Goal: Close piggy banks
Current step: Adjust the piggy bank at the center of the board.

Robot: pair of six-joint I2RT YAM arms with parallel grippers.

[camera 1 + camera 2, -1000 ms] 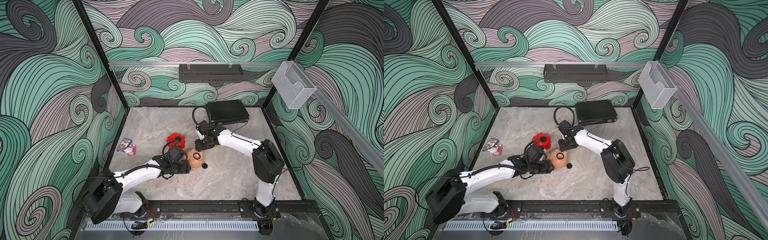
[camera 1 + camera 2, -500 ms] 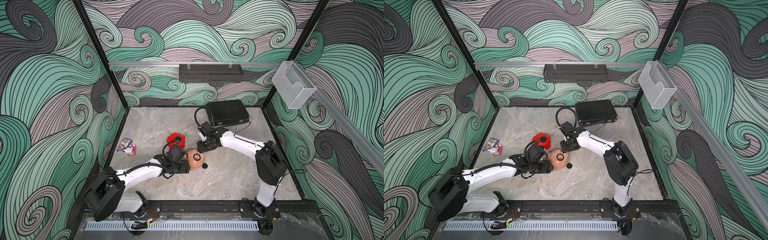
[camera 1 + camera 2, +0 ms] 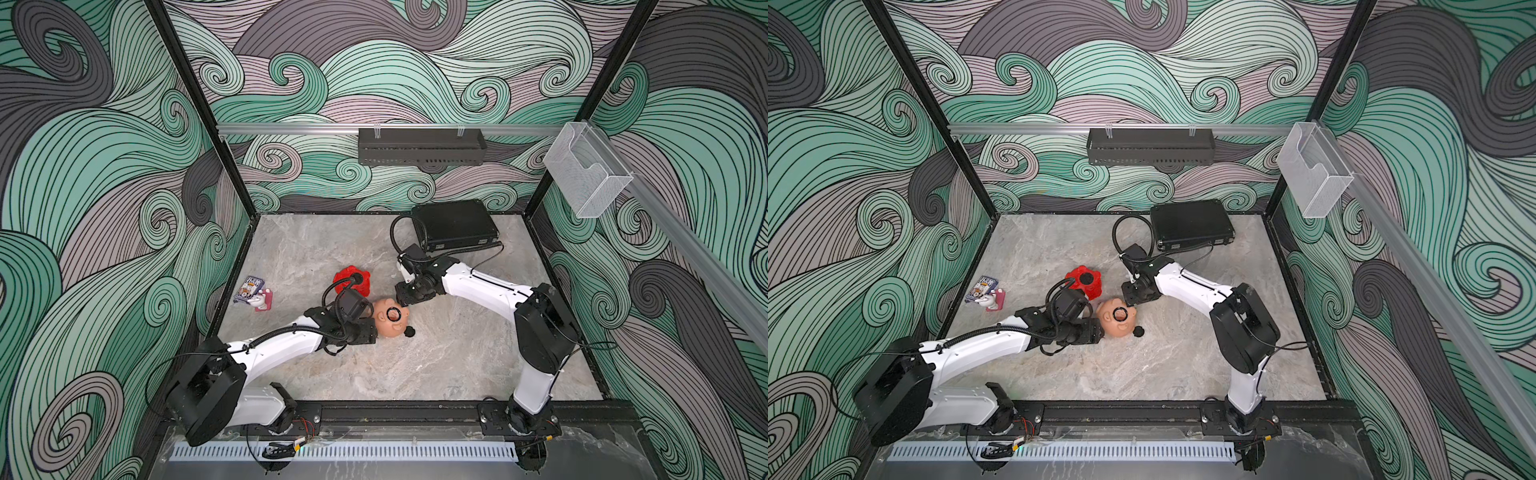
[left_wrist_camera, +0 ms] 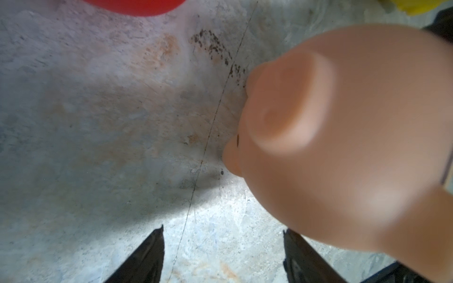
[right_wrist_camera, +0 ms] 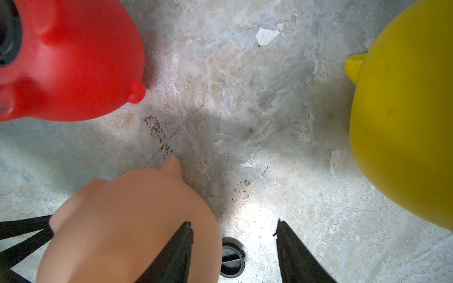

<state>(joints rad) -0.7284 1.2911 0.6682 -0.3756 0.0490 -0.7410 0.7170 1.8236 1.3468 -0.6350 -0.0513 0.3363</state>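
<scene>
Peach pig (image 3: pixel 390 322) belly-up, hole unplugged.
Right hand (image 5: pixel 232 227), parted and empty, isn't yet over the plug (image 5: pixel 230 257), one finger above the pig: shift over the plug, clear of the pig, then descend squarely, pinch its rim. Left hand (image 4: pixel 223 229), parted, merely abuts the pig.

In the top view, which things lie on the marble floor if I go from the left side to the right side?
Card pack → small pink and white toy → red piggy bank → peach-pink piggy bank → black rectangular case.
</scene>
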